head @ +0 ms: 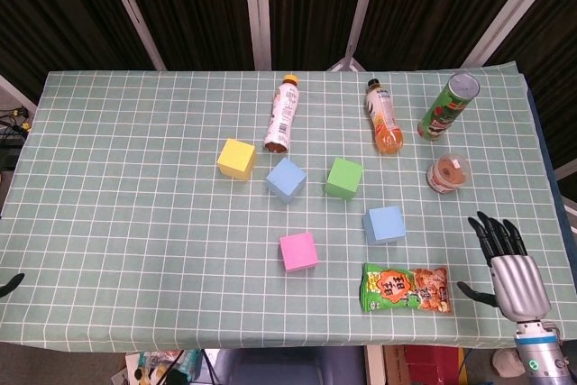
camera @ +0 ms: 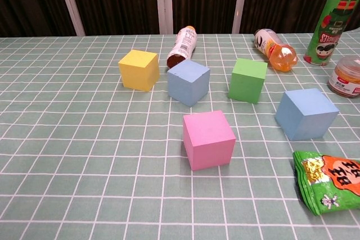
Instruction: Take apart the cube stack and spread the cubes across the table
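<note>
While its dark fingers stand spread and hold nothing, the right hand hovers at the table's near right corner, well apart from every cube; only a dark tip of the left hand shows at the left edge of the head view, so I cannot tell how its fingers lie; no cube sits on another; the nearer blue cube rests just above the snack packet, the pink cube near the table's front, the green cube and the other blue cube side by side but apart, the yellow cube beside a lying bottle on the green checked tablecloth.
</note>
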`<state>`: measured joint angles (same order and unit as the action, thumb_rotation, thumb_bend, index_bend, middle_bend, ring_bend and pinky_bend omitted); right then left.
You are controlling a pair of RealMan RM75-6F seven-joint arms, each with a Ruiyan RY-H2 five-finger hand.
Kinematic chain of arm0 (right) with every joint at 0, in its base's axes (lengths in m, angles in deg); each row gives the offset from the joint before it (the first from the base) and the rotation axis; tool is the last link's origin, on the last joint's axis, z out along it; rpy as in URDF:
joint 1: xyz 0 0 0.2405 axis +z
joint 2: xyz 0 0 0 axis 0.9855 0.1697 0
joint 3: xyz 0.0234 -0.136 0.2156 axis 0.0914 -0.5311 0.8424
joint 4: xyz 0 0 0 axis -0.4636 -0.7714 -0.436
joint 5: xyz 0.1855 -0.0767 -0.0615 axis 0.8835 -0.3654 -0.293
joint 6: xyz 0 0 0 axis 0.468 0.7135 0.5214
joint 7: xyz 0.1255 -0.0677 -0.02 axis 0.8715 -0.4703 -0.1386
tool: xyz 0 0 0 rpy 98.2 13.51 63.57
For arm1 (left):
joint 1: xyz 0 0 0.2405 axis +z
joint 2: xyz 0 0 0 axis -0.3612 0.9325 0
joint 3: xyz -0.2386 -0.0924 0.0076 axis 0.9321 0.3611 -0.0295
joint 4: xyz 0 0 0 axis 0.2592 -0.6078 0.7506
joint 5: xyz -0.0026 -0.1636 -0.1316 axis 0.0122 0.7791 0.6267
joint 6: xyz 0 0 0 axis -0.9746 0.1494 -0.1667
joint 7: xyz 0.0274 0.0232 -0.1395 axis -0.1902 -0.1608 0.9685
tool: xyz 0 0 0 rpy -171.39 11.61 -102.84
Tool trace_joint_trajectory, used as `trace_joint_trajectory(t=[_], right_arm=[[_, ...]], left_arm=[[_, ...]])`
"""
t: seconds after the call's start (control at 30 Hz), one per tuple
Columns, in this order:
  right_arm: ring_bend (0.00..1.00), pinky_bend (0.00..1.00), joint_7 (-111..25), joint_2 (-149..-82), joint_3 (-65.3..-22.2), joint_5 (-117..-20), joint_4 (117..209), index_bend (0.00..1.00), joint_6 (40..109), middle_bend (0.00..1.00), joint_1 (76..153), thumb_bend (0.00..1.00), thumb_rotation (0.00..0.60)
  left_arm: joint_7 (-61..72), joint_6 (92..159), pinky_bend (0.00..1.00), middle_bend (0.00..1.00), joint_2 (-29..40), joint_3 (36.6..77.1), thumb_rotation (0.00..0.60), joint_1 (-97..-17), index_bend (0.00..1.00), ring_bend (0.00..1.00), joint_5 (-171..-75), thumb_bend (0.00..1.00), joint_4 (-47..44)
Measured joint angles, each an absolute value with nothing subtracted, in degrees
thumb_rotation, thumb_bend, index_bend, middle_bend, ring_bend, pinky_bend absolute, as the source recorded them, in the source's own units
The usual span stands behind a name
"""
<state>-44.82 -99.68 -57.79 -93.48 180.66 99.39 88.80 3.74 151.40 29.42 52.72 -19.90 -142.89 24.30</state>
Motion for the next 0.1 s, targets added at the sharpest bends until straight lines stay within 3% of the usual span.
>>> trace_joint_trajectory(t=[0.1], right_arm=[[0.06,0.0,-45.4,-99.8,-57.1,-93.3,180.3,0.02,99.6,0.02,88.4,0.08,0.6]], left_arm=[[4.0,151.4,0.0,0.0,29.4,52.7,0.6,-19.8,0.19,0.0,-142.9,0.15,24.1]])
